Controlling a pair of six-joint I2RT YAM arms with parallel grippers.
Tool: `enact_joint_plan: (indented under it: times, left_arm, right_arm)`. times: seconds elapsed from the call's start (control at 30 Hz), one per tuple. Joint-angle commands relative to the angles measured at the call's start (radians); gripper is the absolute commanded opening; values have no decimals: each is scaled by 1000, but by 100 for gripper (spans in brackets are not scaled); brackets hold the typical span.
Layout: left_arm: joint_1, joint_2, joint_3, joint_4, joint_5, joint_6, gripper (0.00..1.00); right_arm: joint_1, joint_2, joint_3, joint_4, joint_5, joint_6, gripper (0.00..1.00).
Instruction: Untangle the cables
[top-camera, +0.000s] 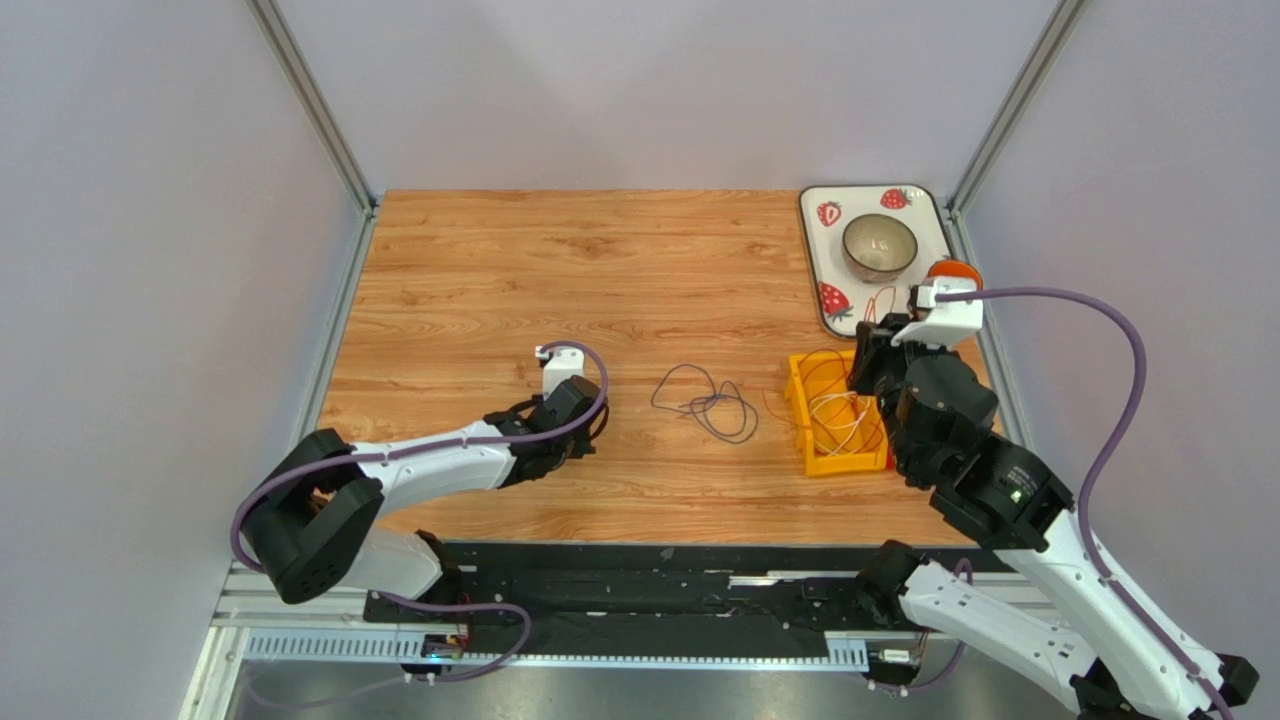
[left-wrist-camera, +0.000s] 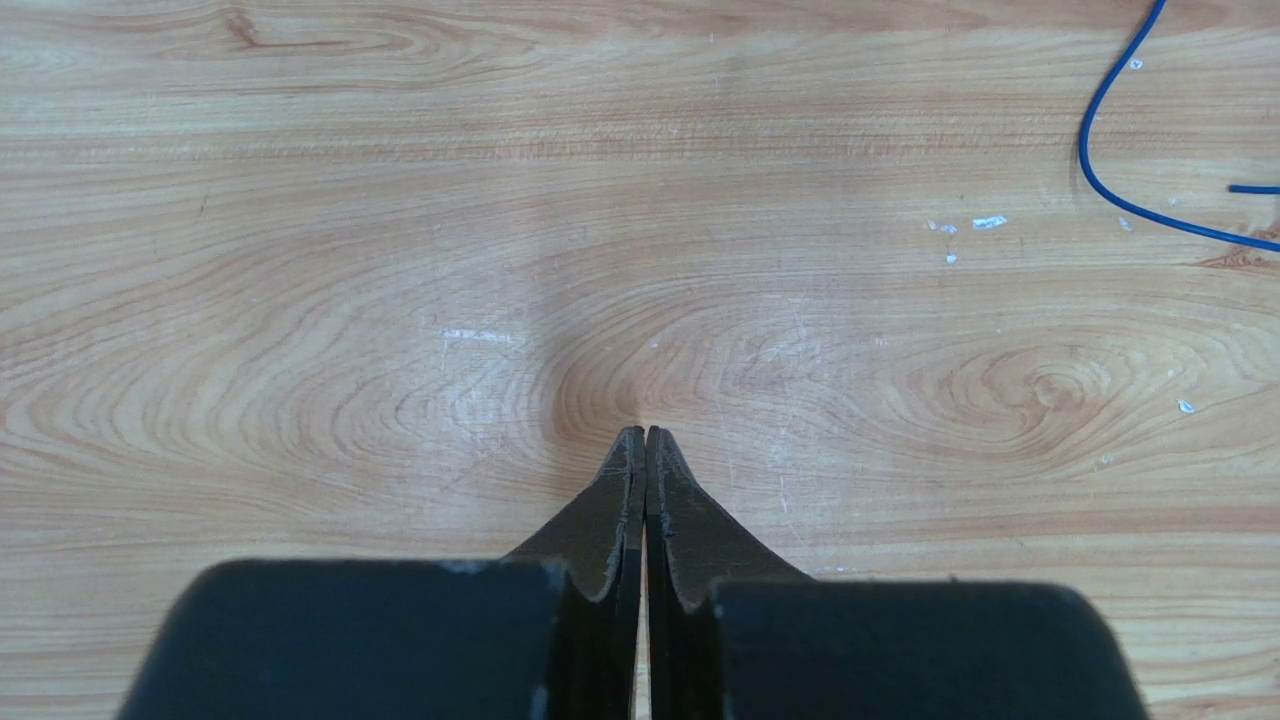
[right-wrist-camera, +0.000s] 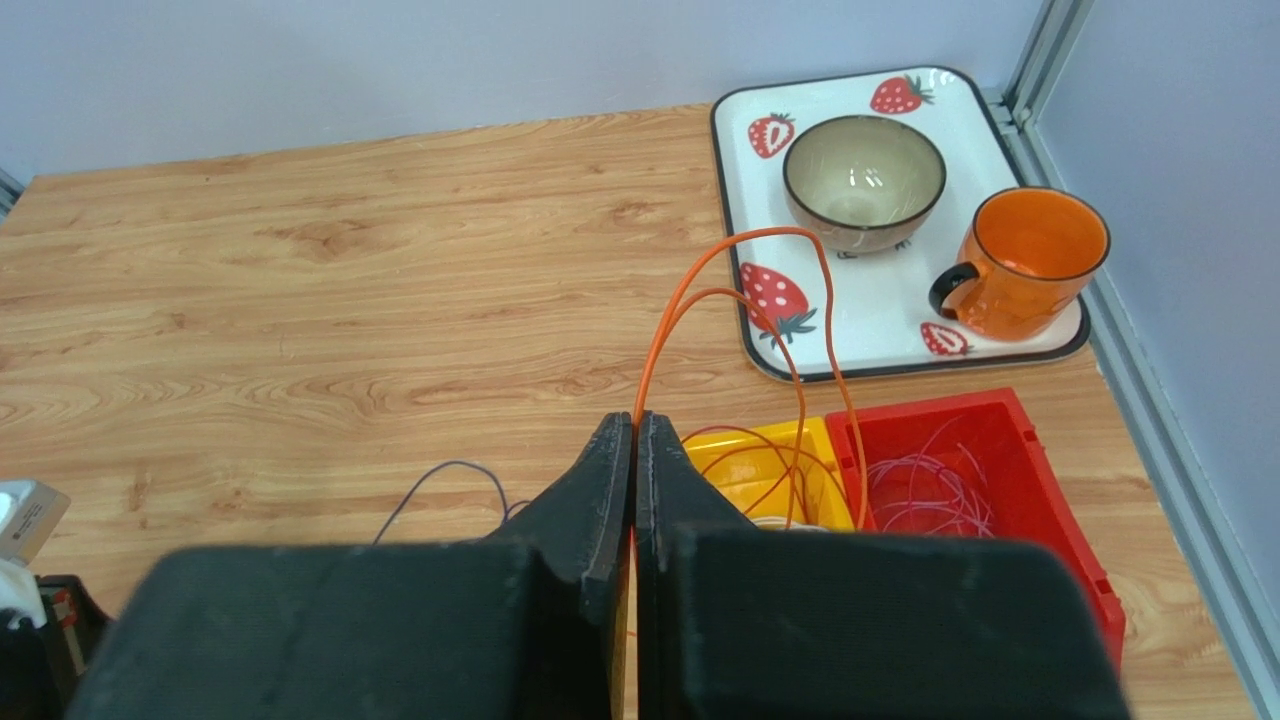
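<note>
Right claw: the right gripper (right-wrist-camera: 636, 428) has its two fingers pressed together, and the orange cable (right-wrist-camera: 774, 231) comes out from between the tips, so it is clamped on this cable.
Orange cable: in the right wrist view it rises from the fingertips in the middle of the frame, makes a high arc in front of the tray and comes down into the yellow bin.
Yellow bin (right-wrist-camera: 739, 455): it stands at the lower middle of the right wrist view, touching the red bin on its left side. It holds loops of orange wire. The top view shows also some pale strands in it.
Red bin (right-wrist-camera: 939, 407): at the lower right of the right wrist view. It holds thin pink-purple wires (right-wrist-camera: 924, 488) in loose coils.
Tray (right-wrist-camera: 887, 315): white with strawberry pictures, at the upper right, against the far right corner of the table (top-camera: 496, 285). On it stand a beige bowl (right-wrist-camera: 864, 173), which looks empty, and an orange mug (right-wrist-camera: 1037, 255) to the right of the bowl.
Dark cable (top-camera: 706, 402): it lies loose on the wood near the centre of the top view, between the two arms and apart from the bins. In the left wrist view it looks blue, at the upper right corner.
Left claw: the left gripper (left-wrist-camera: 646, 438) has its fingers together with nothing between them, over bare wood, well apart from the dark cable.
</note>
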Motion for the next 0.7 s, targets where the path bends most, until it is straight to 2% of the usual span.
enact_joint_plan:
  times: [0.0, 0.2, 0.53, 0.67]
  left_arm:
    - [0, 5, 26, 16, 2, 7, 0]
    - [0, 7, 26, 13, -1, 7, 0]
    - [0, 13, 31, 13, 0, 10, 0]
    - [0, 24, 39, 5, 0, 10, 0]
  right_arm:
    - [-23, 19, 17, 105, 62, -77, 0]
    - [-85, 24, -45, 222, 6, -102, 0]
    - [-131, 7, -197, 260, -154, -24, 0]
    - [-186, 10, -245, 253, -219, 20, 0]
